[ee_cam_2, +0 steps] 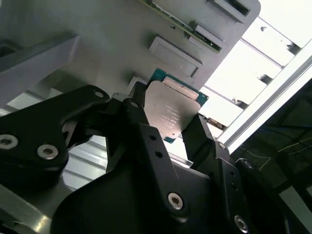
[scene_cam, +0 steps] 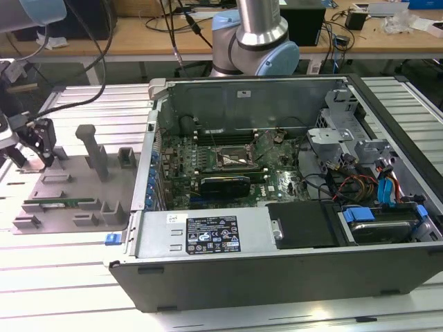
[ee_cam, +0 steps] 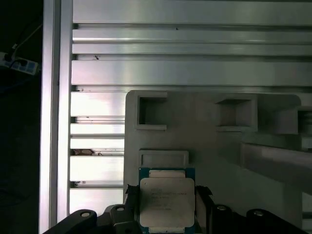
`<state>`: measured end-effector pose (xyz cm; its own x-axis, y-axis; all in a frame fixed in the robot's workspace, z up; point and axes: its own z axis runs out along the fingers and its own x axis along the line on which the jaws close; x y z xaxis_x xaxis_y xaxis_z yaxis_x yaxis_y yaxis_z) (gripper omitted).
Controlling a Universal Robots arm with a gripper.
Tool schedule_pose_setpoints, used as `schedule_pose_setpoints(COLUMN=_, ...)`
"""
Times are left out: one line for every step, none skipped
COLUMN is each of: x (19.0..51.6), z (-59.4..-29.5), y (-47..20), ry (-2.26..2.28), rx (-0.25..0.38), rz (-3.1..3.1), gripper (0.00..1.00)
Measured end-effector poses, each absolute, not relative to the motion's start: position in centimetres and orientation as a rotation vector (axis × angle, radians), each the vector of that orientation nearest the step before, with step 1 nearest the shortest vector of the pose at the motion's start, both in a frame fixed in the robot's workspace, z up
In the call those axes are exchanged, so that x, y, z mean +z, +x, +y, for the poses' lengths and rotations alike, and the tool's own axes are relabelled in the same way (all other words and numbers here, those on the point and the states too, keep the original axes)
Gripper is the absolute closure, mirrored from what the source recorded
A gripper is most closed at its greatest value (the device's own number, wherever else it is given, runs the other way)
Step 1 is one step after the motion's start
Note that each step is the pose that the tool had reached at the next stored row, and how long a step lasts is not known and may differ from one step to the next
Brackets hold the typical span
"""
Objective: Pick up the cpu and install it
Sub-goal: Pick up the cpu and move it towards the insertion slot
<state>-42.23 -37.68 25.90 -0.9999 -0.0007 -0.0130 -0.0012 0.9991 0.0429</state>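
The cpu (ee_cam_2: pixel 171 113) is a flat square chip with a silver-grey metal top and a green edge. In both wrist views it sits between the black fingers (ee_cam_2: pixel 138 111) of my gripper (ee_cam_2: pixel 168 119), which is shut on its two opposite sides. The cpu (ee_cam: pixel 166 202) hangs just over the grey holder tray (ee_cam: pixel 209 146), close to a shallow rectangular recess. In the exterior view my gripper (scene_cam: pixel 33 142) is at the far left, above the tray (scene_cam: pixel 76 183). The socket (scene_cam: pixel 232 160) lies on the motherboard inside the open computer case, well off to the exterior view's right.
A long green memory stick (scene_cam: pixel 59 203) lies in the tray, with grey upright posts (scene_cam: pixel 90 149) beside it. The case wall (scene_cam: pixel 149 159) stands between tray and motherboard. Cables and drive bays (scene_cam: pixel 374 187) fill the case's right side. The arm's base (scene_cam: pixel 252 41) stands behind the case.
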Motion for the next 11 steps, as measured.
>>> schedule_pose_setpoints(x=26.2, z=-37.7, y=-42.2, ry=-0.002, rx=0.067, rz=3.128, gripper=0.45)
schedule_pose_setpoints(x=26.6, z=-37.7, y=-42.2, ry=-0.001, rx=0.067, rz=3.128, gripper=0.45)
schedule_pose_setpoints(x=26.9, z=-37.7, y=-42.2, ry=-0.001, rx=0.067, rz=3.128, gripper=0.45)
schedule_pose_setpoints(x=27.3, z=-37.7, y=-42.2, ry=-0.002, rx=0.067, rz=3.128, gripper=0.45)
schedule_pose_setpoints(x=27.7, z=-37.7, y=-42.2, ry=-0.001, rx=0.067, rz=3.128, gripper=0.45)
schedule_pose_setpoints(x=28.0, z=-37.7, y=-42.2, ry=-0.001, rx=0.067, rz=3.128, gripper=0.45)
schedule_pose_setpoints(x=28.3, z=-37.6, y=-42.2, ry=-0.001, rx=0.067, rz=3.128, gripper=0.45)
schedule_pose_setpoints(x=28.6, z=-37.6, y=-42.2, ry=-0.001, rx=0.067, rz=3.128, gripper=0.45)
schedule_pose_setpoints(x=28.8, z=-37.6, y=-42.2, ry=-0.001, rx=0.067, rz=3.128, gripper=0.45)
schedule_pose_setpoints(x=29.3, z=-37.6, y=-42.2, ry=-0.002, rx=0.067, rz=3.128, gripper=0.45)
schedule_pose_setpoints(x=29.6, z=-37.6, y=-42.2, ry=-0.001, rx=0.067, rz=3.128, gripper=0.45)
